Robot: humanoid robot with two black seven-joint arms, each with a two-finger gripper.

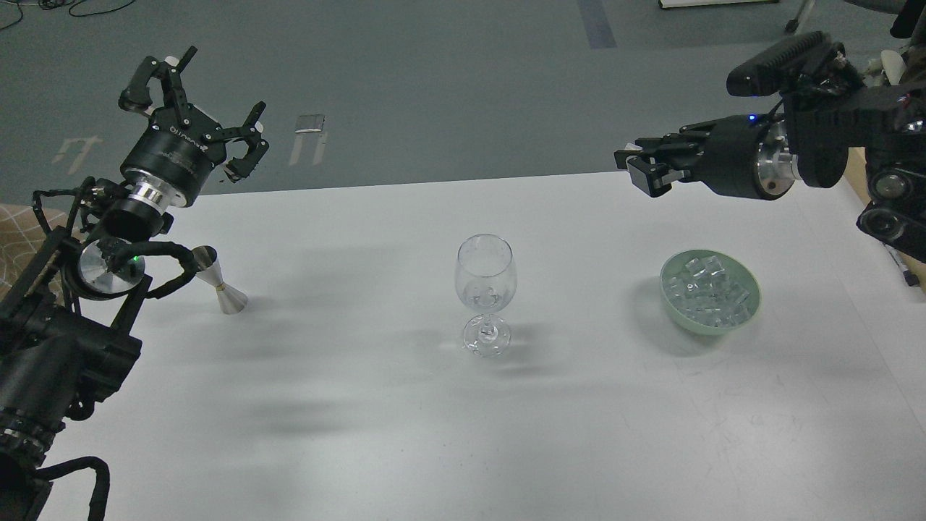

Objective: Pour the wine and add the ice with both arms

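Observation:
A clear stemmed wine glass (485, 293) stands upright at the middle of the white table (362, 405); it looks empty. A pale green bowl (749, 307) to its right holds several clear ice cubes (707, 291). A silver jigger (221, 281) stands at the left, partly behind my left arm. My left gripper (195, 116) is raised over the table's far left corner, fingers spread open and empty. My right gripper (640, 168) hangs above the far right of the table, behind the bowl, pointing left; its fingers are seen from the side and dark.
The table's far edge runs just behind both grippers, with grey floor beyond. A pen-like object (901, 264) lies at the table's right edge. A tan patterned surface (22, 224) shows at the far left.

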